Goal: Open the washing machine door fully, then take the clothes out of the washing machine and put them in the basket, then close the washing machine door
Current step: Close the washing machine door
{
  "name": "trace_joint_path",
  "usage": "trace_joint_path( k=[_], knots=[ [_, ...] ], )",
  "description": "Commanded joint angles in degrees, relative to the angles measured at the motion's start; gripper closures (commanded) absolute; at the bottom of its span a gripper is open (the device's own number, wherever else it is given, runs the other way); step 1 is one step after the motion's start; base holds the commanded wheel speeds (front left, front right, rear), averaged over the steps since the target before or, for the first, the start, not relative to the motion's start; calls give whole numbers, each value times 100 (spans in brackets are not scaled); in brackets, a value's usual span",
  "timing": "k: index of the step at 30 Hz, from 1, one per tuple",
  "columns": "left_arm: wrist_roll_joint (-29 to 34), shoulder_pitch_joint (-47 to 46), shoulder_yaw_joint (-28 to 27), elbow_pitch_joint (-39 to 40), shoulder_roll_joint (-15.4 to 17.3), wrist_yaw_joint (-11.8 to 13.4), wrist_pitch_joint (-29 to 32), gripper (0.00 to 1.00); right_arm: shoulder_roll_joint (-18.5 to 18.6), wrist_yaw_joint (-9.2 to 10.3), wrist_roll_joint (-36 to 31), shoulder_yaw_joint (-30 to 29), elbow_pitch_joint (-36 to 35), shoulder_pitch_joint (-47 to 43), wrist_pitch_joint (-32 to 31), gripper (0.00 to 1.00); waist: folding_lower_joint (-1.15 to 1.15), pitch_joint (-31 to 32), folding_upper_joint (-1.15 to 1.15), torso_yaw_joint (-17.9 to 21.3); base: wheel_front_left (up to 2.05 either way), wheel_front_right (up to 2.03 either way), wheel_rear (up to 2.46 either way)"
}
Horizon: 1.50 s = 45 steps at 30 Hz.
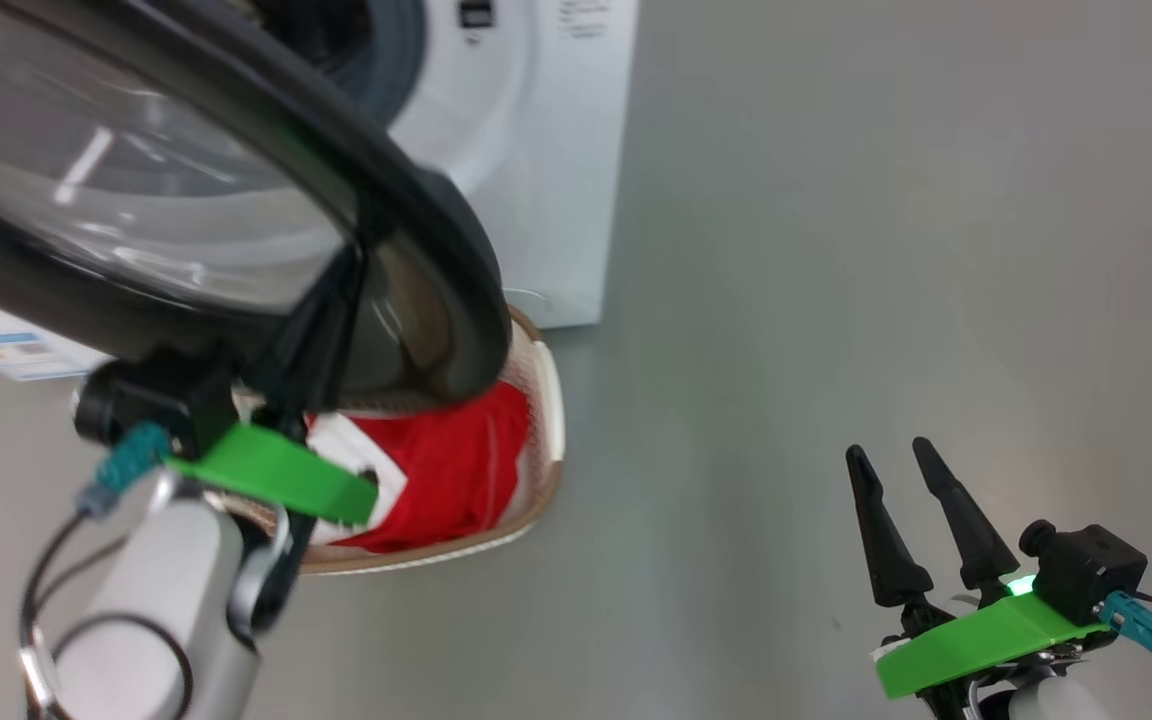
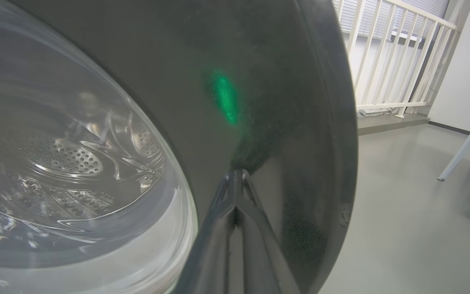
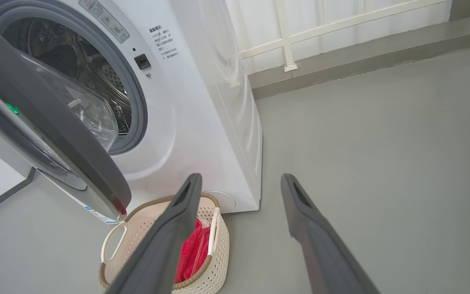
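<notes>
The washing machine door (image 1: 416, 230) loomed nearest. Your left gripper (image 2: 237, 179) touched its black rim, fingers clenched together, and your right gripper (image 1: 888, 448) hung spread, empty.

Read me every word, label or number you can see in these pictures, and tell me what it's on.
Nothing is readable.
On the washing machine, the label strip above the opening: too small to read.
The printed lines beside the opening: too small to read.
The blue sticker low on its front: blurred.
</notes>
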<state>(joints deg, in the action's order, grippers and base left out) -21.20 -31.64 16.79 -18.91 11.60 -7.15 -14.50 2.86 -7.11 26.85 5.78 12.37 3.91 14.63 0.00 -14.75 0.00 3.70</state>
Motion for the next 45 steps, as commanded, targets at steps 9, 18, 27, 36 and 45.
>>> trace_joint_path(
  k=[9, 18, 27, 36, 45],
  knots=[
    [-258, -1356, -264, -694, 340, -34, -50, 100, 2, -37, 241, 118, -257, 270, 37, 0, 0, -725, 0, 874, 0, 0, 0],
    [-406, -1759, -489, -1095, 365, -34, -50, 100, 2, -37, 247, 51, -266, 287, 37, 0, 0, -697, 0, 876, 0, 0, 0],
    [-356, -888, -609, -1011, 181, -34, -50, 100, 2, -37, 46, -11, -187, 179, 37, 0, 0, -330, 0, 498, 0, 0, 0],
    [-145, 365, -1085, -797, -141, -34, -50, 100, 2, -37, -222, -93, -76, -12, 37, 0, 0, 149, 0, -74, 0, 0, 0],
    [204, 1430, -1651, -643, -397, -34, -50, 100, 2, -37, -370, -220, 0, -320, 37, 0, 0, 613, 0, -535, 0, 0, 0]
  ],
)
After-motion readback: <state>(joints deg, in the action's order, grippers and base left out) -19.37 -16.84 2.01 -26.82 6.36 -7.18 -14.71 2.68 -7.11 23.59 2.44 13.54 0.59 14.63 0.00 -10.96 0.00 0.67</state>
